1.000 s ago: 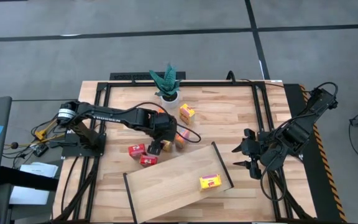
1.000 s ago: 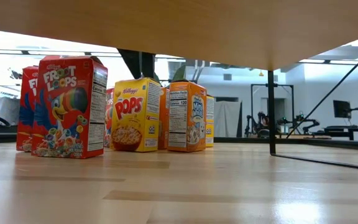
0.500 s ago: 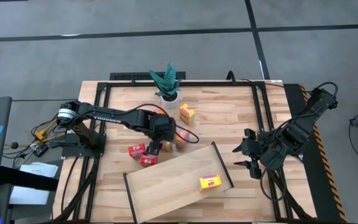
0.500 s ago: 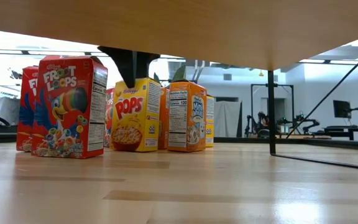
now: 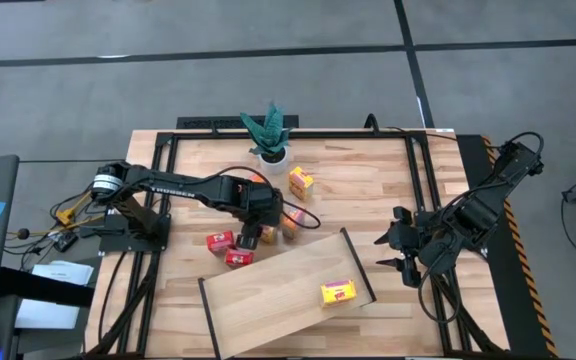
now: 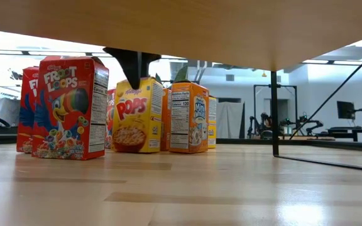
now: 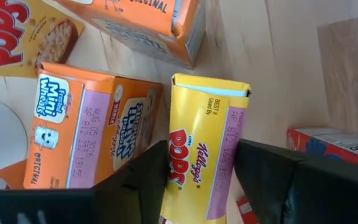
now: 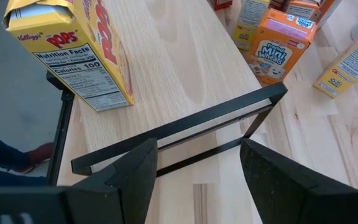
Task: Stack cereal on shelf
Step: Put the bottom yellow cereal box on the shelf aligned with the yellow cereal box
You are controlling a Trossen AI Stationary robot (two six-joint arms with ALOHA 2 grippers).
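- The Corn Pops box (image 7: 202, 163) is yellow with red lettering and a pale purple panel on its top.
- The Mini-Wheats box (image 7: 89, 135) is orange with a white and blue logo.
- The Froot Loops box (image 6: 68, 108) is red, printed with a blue toucan and rainbow stripes.
- The shelf (image 5: 283, 290) is pale light wood with black rails.
- The box on the shelf (image 5: 338, 292) is yellow and red.
- Both arms are dark.
- The plant (image 5: 267, 128) is teal-green in a white pot.
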